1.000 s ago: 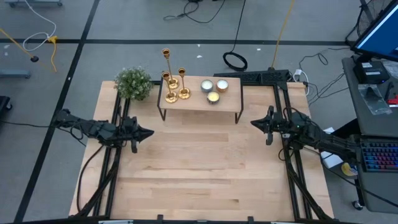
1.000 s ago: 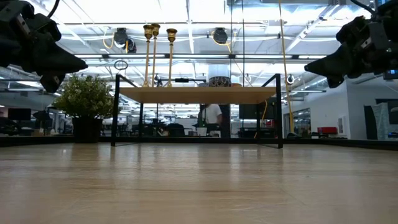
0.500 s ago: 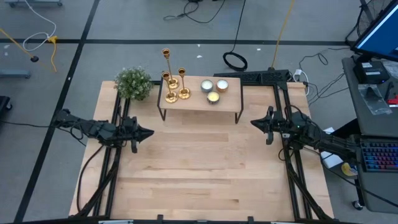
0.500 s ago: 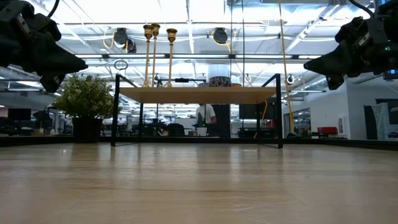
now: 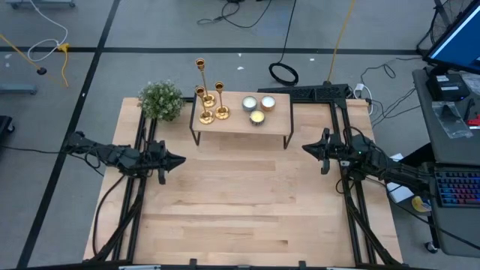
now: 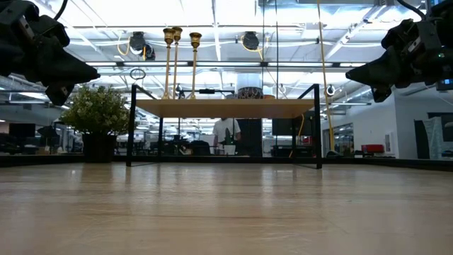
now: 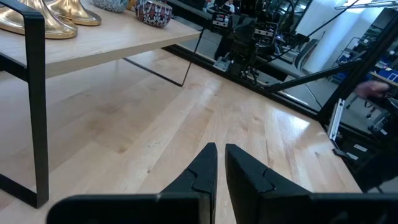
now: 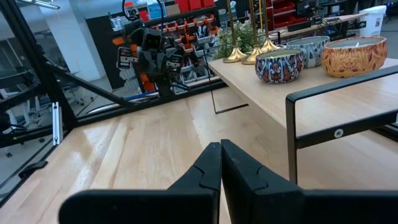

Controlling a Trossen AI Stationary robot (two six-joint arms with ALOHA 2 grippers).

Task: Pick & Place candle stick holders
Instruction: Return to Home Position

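Left tool [image 5: 182, 159], right tool [image 5: 304, 148] closed; slim shiny gold candlesticks [image 5: 208, 101] on shelf [image 5: 240, 124].

Your room from above: plain grey floor [image 5: 150, 30] all round the light wooden table [image 5: 240, 217], with a black tape line [image 5: 225, 50] crossing at 12 o'clock. A loop of black cable [image 5: 295, 75] lies at 12 to 1, and a yellow cord [image 5: 61, 49] at 10. Your desk [image 5: 450, 142] is at 3 o'clock, keyboard [image 5: 457, 187] on it and a lit monitor [image 5: 459, 37] at 2. Looking level, bright ceiling panels [image 6: 226, 13] light a big open workshop, with a person [image 6: 225, 133] standing far back. Racks of red bins [image 8: 193, 34] line one wall.
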